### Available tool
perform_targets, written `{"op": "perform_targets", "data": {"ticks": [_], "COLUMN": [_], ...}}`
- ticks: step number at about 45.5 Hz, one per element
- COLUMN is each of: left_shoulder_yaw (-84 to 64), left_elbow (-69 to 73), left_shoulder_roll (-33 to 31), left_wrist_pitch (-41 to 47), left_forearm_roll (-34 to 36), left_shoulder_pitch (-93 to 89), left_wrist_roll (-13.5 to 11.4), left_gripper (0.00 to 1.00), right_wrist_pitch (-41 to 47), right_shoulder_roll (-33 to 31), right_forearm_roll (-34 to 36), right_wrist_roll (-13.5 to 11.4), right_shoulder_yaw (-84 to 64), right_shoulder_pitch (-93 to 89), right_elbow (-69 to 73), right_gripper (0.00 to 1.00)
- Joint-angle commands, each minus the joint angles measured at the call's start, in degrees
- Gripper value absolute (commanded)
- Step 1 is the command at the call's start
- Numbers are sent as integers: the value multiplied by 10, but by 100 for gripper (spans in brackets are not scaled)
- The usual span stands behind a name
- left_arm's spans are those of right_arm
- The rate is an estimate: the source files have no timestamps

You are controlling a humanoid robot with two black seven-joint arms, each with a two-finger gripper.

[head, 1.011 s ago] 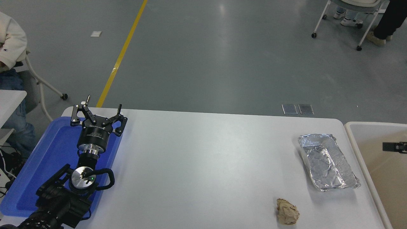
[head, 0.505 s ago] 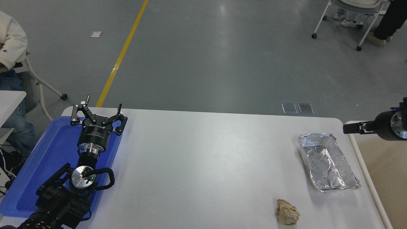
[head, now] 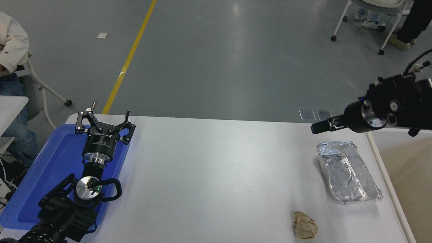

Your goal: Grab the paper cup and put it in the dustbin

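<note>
**Right arm swings back over the table; no cup in sight**

The right gripper (head: 319, 128) is in view, its narrow black tip pointing left above the far right corner of the table (head: 216, 168), and nothing is between its fingers; whether they are parted or closed I cannot tell. A second ago only that tip showed, low over the bin (head: 410, 175) at the right edge; half a second ago it had risen to the bin's far rim; now the whole wrist is in view, clear of the bin and over the table. The paper cup is nowhere on the table, so I judge it has probably gone into the bin, though the visible part of the bin's inside shows no cup.

Just below the tip lies the foil tray (head: 347, 175) near the right edge, and nearer still the brown paper ball (head: 305, 225).

The left gripper (head: 104, 125) is parked over the blue tray (head: 37, 175) at the left edge, fingers spread wide and empty.
</note>
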Motion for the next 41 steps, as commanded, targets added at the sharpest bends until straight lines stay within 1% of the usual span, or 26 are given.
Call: {"op": "perform_targets", "data": {"ticks": [1,5,8,20,23,29,32,36,38,41], "left_shoulder_yaw": [0,0,0,1,1,1,1,1,1,1], "left_elbow": [0,0,0,0,0,0,0,0,0,0], "left_shoulder_roll": [0,0,0,0,0,-1,-1,0,-1,-1], "left_wrist_pitch": [0,0,0,0,-1,-1,-1,-1,-1,-1], "left_forearm_roll": [0,0,0,1,1,1,1,1,1,1], "left_shoulder_pitch": [0,0,0,0,0,0,0,0,0,0], "left_wrist_roll": [0,0,0,1,1,1,1,1,1,1], "left_gripper": [100,100,100,100,100,100,100,100,100,100], "right_wrist_pitch": [20,48,65,146,155,158,158,159,164,192], "right_shoulder_roll": [91,99,107,145,157,181,187,189,189,186], "right_forearm_roll": [37,42,59,228,265,314,336,365,362,359], "right_wrist_roll": [2,2,2,-1,-2,-3,-11,-35,-39,-37], "right_shoulder_yaw": [-14,1,14,45,44,32,28,2,-7,-22], "right_shoulder_pitch": [66,78,88,114,116,114,114,116,121,134], "right_elbow": [37,55,62,61,57,55,54,53,56,58], "right_gripper": [100,100,100,100,100,100,100,100,100,100]}}
